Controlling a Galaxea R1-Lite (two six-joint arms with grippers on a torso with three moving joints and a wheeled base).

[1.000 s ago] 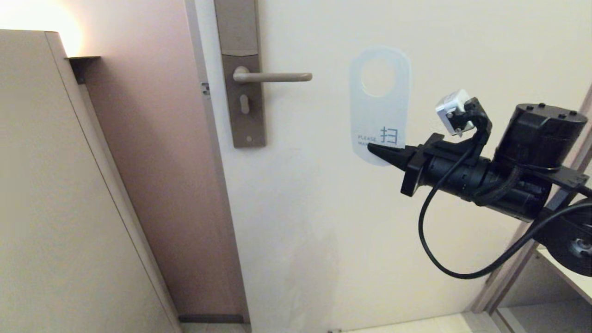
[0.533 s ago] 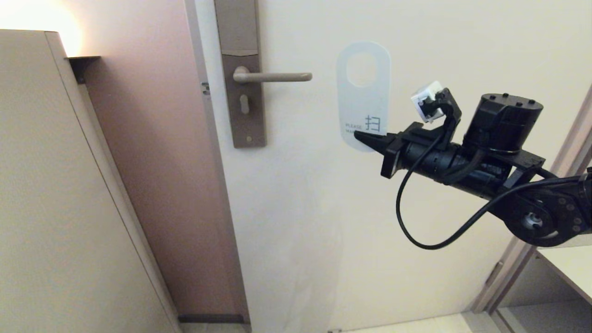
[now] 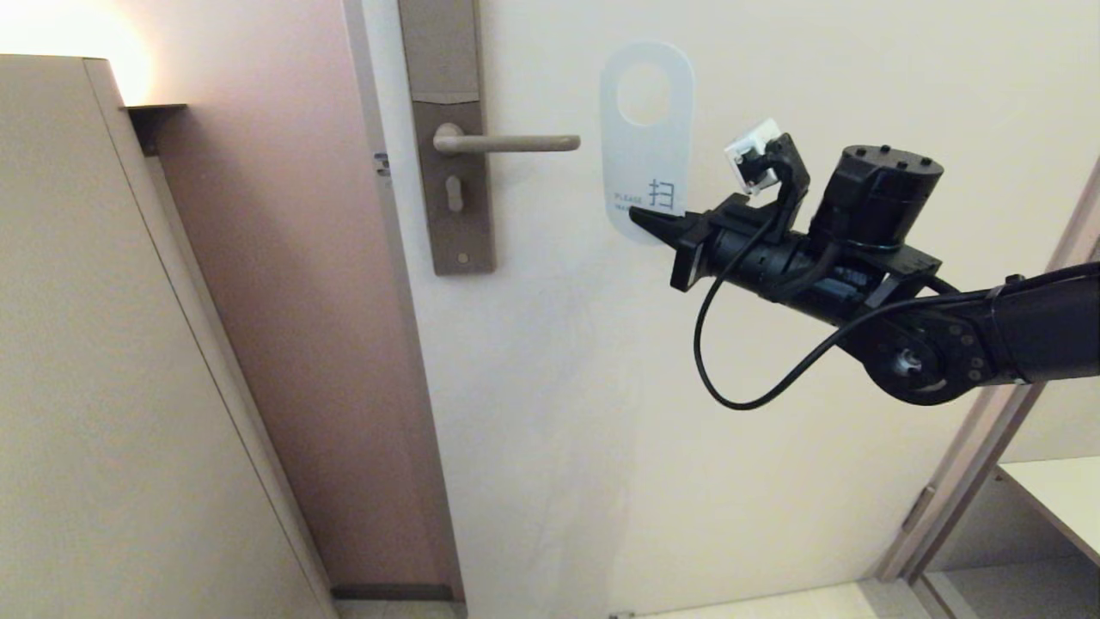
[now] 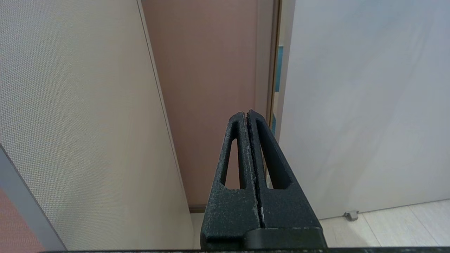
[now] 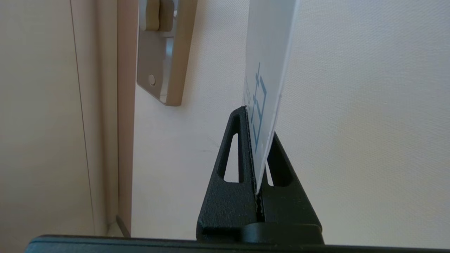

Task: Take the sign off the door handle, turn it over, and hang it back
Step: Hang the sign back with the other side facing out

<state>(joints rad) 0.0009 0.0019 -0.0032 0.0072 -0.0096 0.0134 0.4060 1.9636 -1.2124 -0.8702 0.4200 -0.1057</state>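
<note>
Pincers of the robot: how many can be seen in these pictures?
2. The right pincer is in front of the door, beside the door handle, shut on the lower end of the sign. The left pincer shows only in its wrist view, shut and empty.

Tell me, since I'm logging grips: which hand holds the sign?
The right hand: it is shut on the sign's lower end, beside the door handle. The left hand is shut on nothing.
</note>
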